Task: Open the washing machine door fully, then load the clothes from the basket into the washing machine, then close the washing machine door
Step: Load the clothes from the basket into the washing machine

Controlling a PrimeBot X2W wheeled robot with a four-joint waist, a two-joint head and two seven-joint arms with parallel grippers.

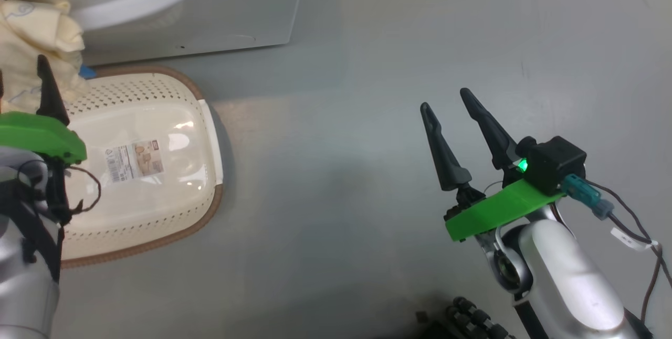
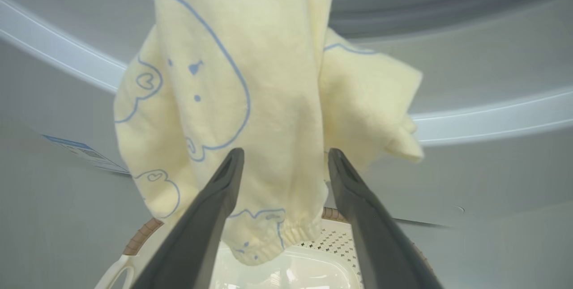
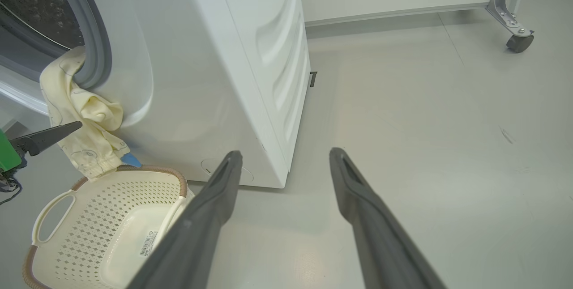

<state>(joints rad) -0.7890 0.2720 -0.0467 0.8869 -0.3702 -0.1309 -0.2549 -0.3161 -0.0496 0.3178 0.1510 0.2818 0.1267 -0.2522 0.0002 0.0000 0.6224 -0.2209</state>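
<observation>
The left gripper [image 2: 285,152] is seen with its two fingers spread wide and nothing pinched between them. In the left wrist view the clothes [image 2: 268,78] lie dead ahead at 12 o'clock, and the fabric fills the gap between the fingertips. The garment's long axis runs from 12 to 6 o'clock. It is draped out of the washing machine [image 3: 215,78] over the grey seal [image 3: 96,34], with its gathered cuff hanging just above the basket [image 3: 112,195]. No other garment is seen in the basket.

The coming move is judged to turn on this relation: the hanging length lies between the spread fingers, so closing and then pushing up towards 12 o'clock would carry it into the drum [image 3: 36,2].

The left arm is clearly the nearer. The right gripper [image 1: 445,98] is also held spread and empty. It hangs over bare floor [image 1: 341,118], well apart, at about 3 o'clock from the basket in the head view.

Whether the left fingers touch the cloth or stand just in front of it cannot be told. How much of the garment already lies inside the drum is hidden by the seal and the frame edge. A small blue patch [image 3: 130,160] is seen beside the cuff, but what it belongs to is hard to make out. How far the washing machine door stands open cannot be judged.
</observation>
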